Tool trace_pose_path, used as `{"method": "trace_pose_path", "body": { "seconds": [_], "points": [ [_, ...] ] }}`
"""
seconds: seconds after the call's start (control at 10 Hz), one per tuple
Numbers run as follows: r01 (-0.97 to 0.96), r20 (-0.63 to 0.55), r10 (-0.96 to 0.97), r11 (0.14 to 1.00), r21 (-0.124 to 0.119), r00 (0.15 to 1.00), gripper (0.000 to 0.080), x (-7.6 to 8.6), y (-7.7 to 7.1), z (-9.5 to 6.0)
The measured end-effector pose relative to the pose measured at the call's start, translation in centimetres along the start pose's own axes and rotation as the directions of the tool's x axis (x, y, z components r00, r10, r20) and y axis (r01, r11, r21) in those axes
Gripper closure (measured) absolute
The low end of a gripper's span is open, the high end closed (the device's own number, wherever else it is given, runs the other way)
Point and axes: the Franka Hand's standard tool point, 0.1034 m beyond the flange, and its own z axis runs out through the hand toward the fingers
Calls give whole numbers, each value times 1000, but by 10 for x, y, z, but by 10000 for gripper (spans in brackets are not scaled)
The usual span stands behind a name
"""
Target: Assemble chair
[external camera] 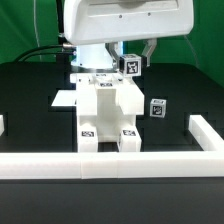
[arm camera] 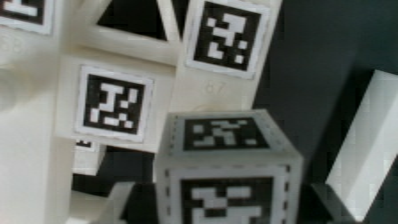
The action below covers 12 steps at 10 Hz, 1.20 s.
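Holding a tagged block (external camera: 130,66) upright in the gripper (external camera: 134,60), which I read as clamped on it; the half-built chair (external camera: 105,112) stands at 7 o'clock on the counter (external camera: 35,115).

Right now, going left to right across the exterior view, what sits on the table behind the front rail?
Flat white sheet → part-built chair → small loose tagged block → border rail's right arm.
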Motion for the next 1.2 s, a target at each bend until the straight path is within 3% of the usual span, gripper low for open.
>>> {"method": "trace_pose_path", "body": {
  "seconds": [1.2],
  "points": [
    [2, -11, -2, 1000, -15, 1000, 515, 2, 6, 8]
  ]
}}
